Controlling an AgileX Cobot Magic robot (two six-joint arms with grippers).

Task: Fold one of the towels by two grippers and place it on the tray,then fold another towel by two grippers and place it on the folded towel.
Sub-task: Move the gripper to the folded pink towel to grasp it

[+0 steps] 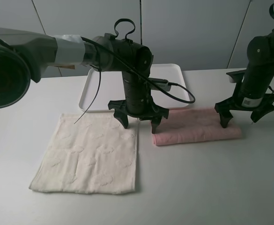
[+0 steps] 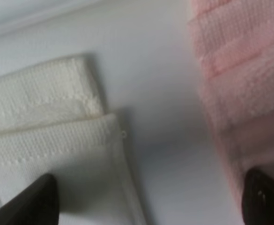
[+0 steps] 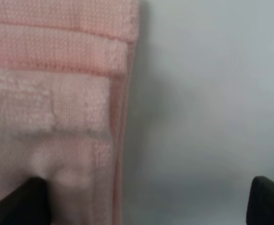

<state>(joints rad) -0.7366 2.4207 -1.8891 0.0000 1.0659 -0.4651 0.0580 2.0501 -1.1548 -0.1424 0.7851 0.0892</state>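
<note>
The pale pink towel (image 1: 197, 126) lies folded into a long strip on the table in front of the white tray (image 1: 172, 72). To its left the cream towel (image 1: 87, 157) lies spread flat. My left gripper (image 1: 139, 123) is open and low, spanning the gap between both towels. One fingertip rests at the cream towel's (image 2: 43, 122) far right corner, the other at the pink towel's (image 2: 240, 70) left end. My right gripper (image 1: 240, 120) is open at the strip's right end. One fingertip is on the pink towel (image 3: 57, 93), the other over bare table. Neither holds anything.
The left arm partly hides the tray, which sits at the back of the white table. A bulky dark and grey part of the left arm fills the upper left of the high view. A grey wall stands behind the table.
</note>
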